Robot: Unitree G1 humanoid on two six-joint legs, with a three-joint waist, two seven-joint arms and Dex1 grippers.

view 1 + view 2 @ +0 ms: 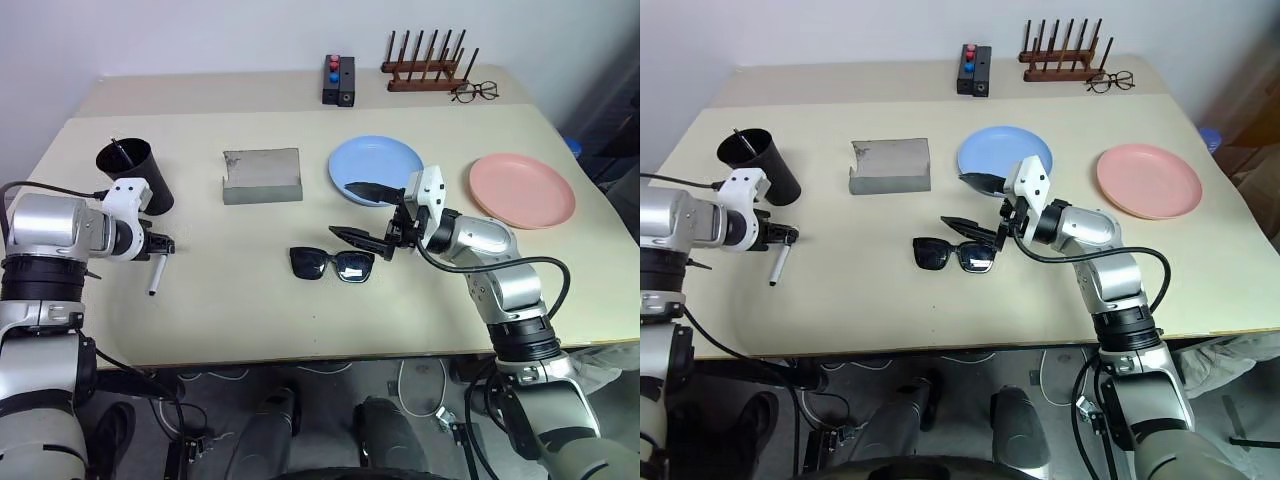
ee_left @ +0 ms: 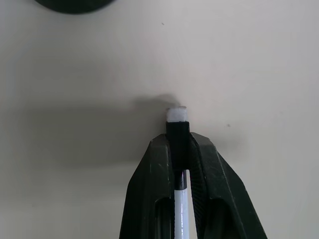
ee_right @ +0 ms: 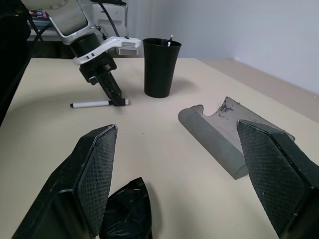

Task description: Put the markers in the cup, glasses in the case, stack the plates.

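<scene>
Pinched between the left gripper's [image 2: 180, 149] jaws is a marker [image 1: 156, 274], lying on the table [image 1: 250, 320] just in front of the black cup [image 1: 137, 173], which already holds one marker. Spread wide, the right gripper [image 1: 368, 216] hovers above the sunglasses [image 1: 331, 264], holding nothing. By my reading, the grey case [image 1: 262, 175] awaits them, and the blue plate [image 1: 376, 167] and pink plate [image 1: 522, 188] sit apart, unstacked.
</scene>
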